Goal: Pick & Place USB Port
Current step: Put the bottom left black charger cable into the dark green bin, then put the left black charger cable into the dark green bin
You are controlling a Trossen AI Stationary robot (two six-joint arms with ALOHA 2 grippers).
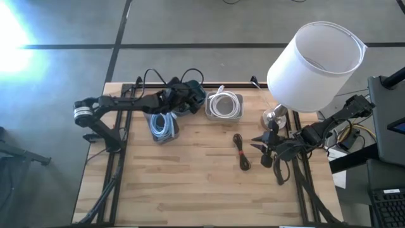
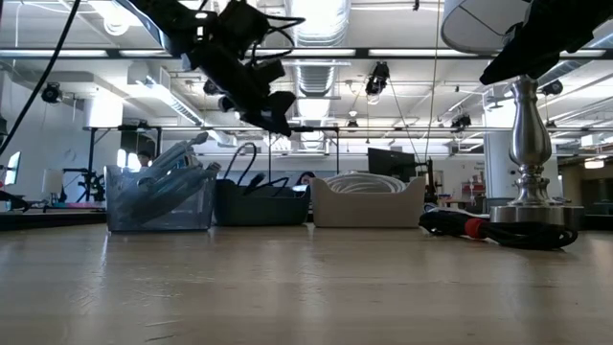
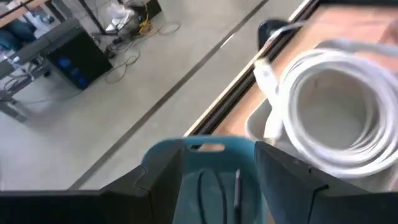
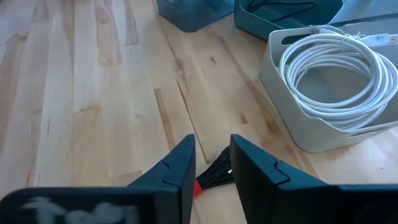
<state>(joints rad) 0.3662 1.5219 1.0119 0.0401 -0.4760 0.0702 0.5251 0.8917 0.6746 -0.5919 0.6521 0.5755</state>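
**Bins and cable, both arms over the table**

Overhead: the left gripper (image 1: 190,95) hangs over the teal bin (image 1: 197,96) near the table's (image 1: 190,183) far edge, with a clear bin of blue cable (image 1: 163,126) beside it and a grey bin holding a white cable coil (image 1: 223,105) on the other side. A black cable (image 1: 241,152) lies on the bare wood toward the right edge, near a lamp (image 1: 313,66). The right gripper (image 1: 266,144) sits just beside that cable.

Table-level: the left gripper (image 2: 273,110) is raised above the row of bins, clear of them.

Left wrist: fingers (image 3: 158,180) spread apart, nothing between them, teal bin (image 3: 208,168) directly beyond, white coil (image 3: 339,112) adjacent.

Right wrist: fingers (image 4: 180,165) narrowly parted, gripping nothing; the black cable's end (image 4: 214,176), with a red part, shows in the gap beneath.
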